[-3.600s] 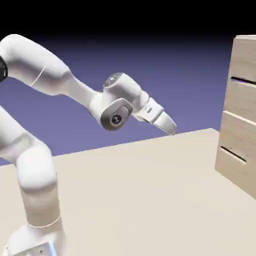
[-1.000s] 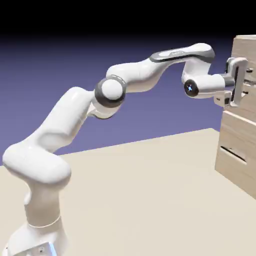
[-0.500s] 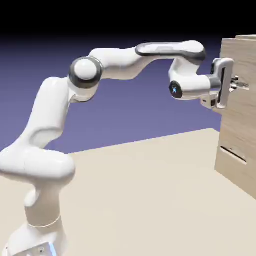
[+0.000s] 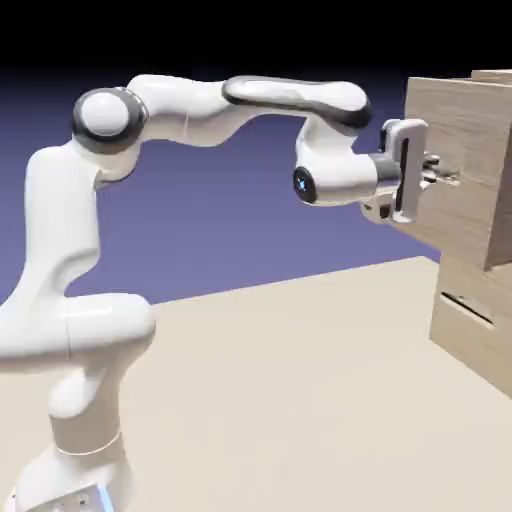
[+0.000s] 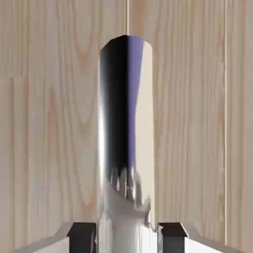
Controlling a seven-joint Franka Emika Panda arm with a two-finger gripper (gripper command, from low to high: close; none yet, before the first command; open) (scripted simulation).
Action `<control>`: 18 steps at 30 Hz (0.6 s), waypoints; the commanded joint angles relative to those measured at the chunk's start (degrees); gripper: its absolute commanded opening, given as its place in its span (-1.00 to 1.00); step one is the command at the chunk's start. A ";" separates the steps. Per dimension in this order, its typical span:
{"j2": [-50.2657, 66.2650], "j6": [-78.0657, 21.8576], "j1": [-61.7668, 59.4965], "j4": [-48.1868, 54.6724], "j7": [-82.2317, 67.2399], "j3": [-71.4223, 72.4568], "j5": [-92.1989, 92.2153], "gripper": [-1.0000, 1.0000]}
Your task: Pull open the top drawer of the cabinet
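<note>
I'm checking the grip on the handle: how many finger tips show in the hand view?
2. One finger tip is at the bottom edge, just left of the metal handle; the other is just right of it. The picture's edge cuts both off.

Top drawer (image 4: pixel 458 160), pulled out, pale wood grain

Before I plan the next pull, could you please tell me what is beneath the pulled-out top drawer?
Under the light wood-grain top drawer, a lower drawer front with a dark slit shows. Whatever lies farther back is hidden by the drawer itself.
</note>
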 commanded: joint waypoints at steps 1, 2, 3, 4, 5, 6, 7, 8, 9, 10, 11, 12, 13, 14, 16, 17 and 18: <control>0.04 -0.19 2.07 -1.35 -0.10 -1.81 0.02 -1.00; 0.18 -0.42 4.15 -2.68 -0.08 -3.64 -0.03 -1.00; 0.41 -0.65 6.22 -4.03 0.02 -5.47 -0.11 -1.00; 0.72 -0.88 8.30 -5.39 0.20 -7.32 -0.23 -1.00; 1.11 -1.10 10.38 -6.77 0.45 -9.16 -0.39 -1.00; 1.58 -1.32 12.45 -8.18 0.77 -11.00 -0.59 -1.00; 2.13 -1.53 14.53 -9.61 1.15 -12.84 -0.82 -1.00; 2.78 -1.73 16.60 -11.08 1.61 -14.67 -1.09 -1.00; 3.45 -1.93 18.68 -12.57 2.05 -16.49 -1.37 -1.00; 4.08 -2.06 20.75 -14.03 2.39 -18.27 -1.64 -1.00; 5.79 -2.55 21.56 -15.29 4.54 -19.16 -2.58 -1.00; 7.44 -3.10 20.85 -15.69 7.04 -18.80 -3.55 -1.00; 9.09 -3.64 20.04 -16.05 9.53 -18.35 -4.53 -1.00; 10.92 -4.19 20.22 -17.12 11.95 -18.66 -5.57 -1.00; 12.53 -4.39 24.37 -20.47 12.79 -21.96 -6.31 -1.00; 13.44 -4.44 26.45 -22.16 13.27 -23.59 -6.75 -1.00; 14.41 -4.45 28.52 -23.86 13.76 -25.19 -7.22 -1.00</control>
